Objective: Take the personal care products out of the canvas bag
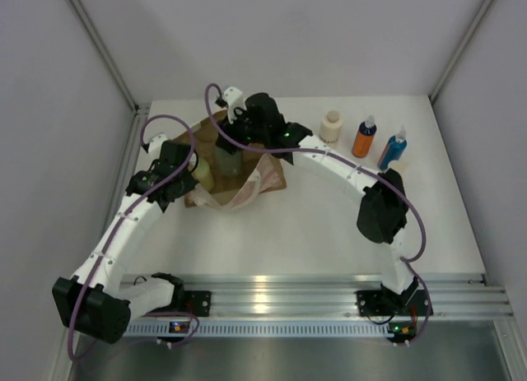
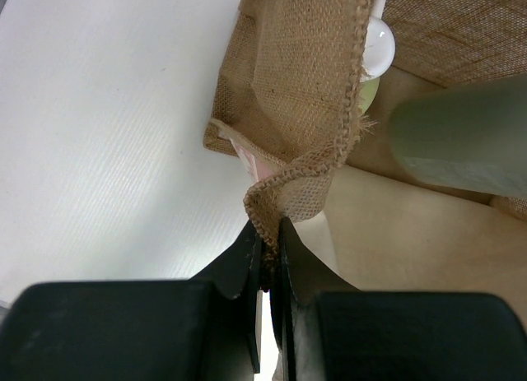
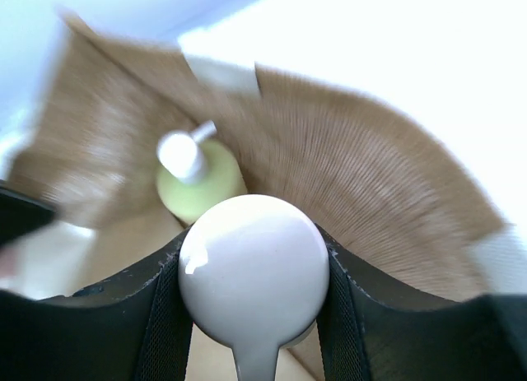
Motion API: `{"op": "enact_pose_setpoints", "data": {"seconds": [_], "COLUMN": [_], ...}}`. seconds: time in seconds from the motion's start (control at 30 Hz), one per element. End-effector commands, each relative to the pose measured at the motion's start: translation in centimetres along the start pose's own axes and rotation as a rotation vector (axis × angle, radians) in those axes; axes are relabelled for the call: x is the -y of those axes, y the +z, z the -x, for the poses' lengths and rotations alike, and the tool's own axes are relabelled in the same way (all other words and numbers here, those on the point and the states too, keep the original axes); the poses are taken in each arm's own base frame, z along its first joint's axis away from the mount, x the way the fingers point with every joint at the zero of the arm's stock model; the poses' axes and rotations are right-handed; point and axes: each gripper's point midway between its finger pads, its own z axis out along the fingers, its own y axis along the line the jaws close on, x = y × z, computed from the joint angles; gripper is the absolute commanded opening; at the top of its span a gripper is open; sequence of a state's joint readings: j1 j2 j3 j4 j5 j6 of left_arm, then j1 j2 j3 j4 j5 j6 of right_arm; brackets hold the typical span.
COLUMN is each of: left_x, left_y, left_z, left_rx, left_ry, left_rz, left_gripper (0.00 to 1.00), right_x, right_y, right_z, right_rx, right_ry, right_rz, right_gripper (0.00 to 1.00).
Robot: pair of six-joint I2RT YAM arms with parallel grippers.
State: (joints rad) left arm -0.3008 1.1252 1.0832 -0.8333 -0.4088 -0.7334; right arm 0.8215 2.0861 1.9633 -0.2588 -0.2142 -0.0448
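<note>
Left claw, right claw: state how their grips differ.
The left claw pinches the rim of the tan jute bag; the right claw clamps the grey-green plastic bottle by its round white cap. The left's jaws nearly meet on thin fabric; the right's stand apart around the cap. Both are shut.

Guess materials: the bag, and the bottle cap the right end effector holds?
Canvas bag: coarse woven jute-like fibre, matte; open weave and frayed edge show. White cap: likely smooth moulded plastic, semi-gloss; soft highlight, no texture.
</note>
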Motion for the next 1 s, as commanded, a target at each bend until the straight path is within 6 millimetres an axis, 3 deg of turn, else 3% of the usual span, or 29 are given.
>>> {"op": "enact_pose_setpoints", "data": {"seconds": [0.0, 0.2, 0.3, 0.37, 0.47, 0.5, 0.53, 0.57, 0.6, 0.63, 0.67, 0.7, 0.73, 0.77, 0.83, 0.87, 0.9, 0.97], "left_x": [-0.7, -0.8, -0.9, -0.8, -0.9, -1.0, -1.0, -1.0, -1.0, -0.9, -0.9, -0.8, -0.7, -0.6, -0.4, -0.3, -0.2, -0.1], "left_y": [0.0, -0.1, -0.2, -0.1, -0.1, -0.1, -0.1, -0.1, -0.2, -0.3, -0.4, -0.4, -0.5, -0.5, -0.4, -0.3, -0.3, -0.2], "left_z": [-1.5, -1.6, -1.5, -1.5, -1.7, -1.7, -1.6, -1.6, -1.5, -1.4, -1.3, -1.2, -1.2, -1.2, -1.3, -1.3, -1.4, -1.5], "left_rx": [-0.081, -0.08, -0.076, -0.078, -0.083, -0.084, -0.08, -0.079, -0.075, -0.071, -0.07, -0.07, -0.071, -0.072, -0.082, -0.085, -0.089, -0.097], "left_ry": [0.042, 0.05, 0.054, 0.056, 0.055, 0.055, 0.057, 0.059, 0.062, 0.062, 0.063, 0.063, 0.062, 0.061, 0.063, 0.065, 0.065, 0.067], "left_rz": [0.034, 0.033, 0.031, 0.031, 0.032, 0.033, 0.033, 0.033, 0.032, 0.028, 0.025, 0.021, 0.015, 0.012, 0.009, 0.007, 0.005, 0.001], "left_gripper": [0.0, 0.0, 0.0, 0.0, 0.0, 0.0, 0.0, 0.0, 0.0, 0.0, 0.0, 0.0, 0.0, 0.0, 0.0, 0.0, 0.0, 0.0], "right_x": [-1.4, -1.7, -1.5, -0.1, 2.4, 3.1, 4.4, 5.5, 6.3, 7.5, 8.7, 9.5, 10.4, 11.3, 13.0, 14.1, 15.2, 16.9], "right_y": [-11.1, -17.7, -22.9, -25.6, -29.1, -29.7, -32.0, -31.1, -31.6, -33.6, -32.5, -33.8, -34.1, -33.0, -34.1, -32.8, -33.5, -32.2], "right_z": [18.6, 23.6, 25.8, 26.8, 26.1, 25.2, 25.0, 22.7, 21.7, 20.9, 18.1, 17.3, 16.1, 13.4, 11.3, 8.8, 7.8, 4.4], "right_rx": [0.49, 0.621, 0.678, 0.689, 0.648, 0.614, 0.62, 0.561, 0.545, 0.549, 0.481, 0.481, 0.461, 0.404, 0.4, 0.381, 0.388, 0.398], "right_ry": [-0.123, -0.128, -0.147, -0.15, -0.131, -0.125, -0.113, -0.1, -0.089, -0.068, -0.048, -0.03, -0.019, -0.004, 0.02, 0.022, 0.018, 0.039], "right_rz": [-0.015, -0.071, -0.146, -0.245, -0.379, -0.408, -0.471, -0.497, -0.527, -0.581, -0.604, -0.644, -0.685, -0.705, -0.776, -0.792, -0.83, -0.857], "right_gripper": [0.0, 0.0, 0.0, 0.0, 0.0, 0.0, 0.0, 0.0, 0.0, 0.0, 0.0, 0.0, 0.0, 0.0, 0.0, 0.0, 0.0, 0.0]}}
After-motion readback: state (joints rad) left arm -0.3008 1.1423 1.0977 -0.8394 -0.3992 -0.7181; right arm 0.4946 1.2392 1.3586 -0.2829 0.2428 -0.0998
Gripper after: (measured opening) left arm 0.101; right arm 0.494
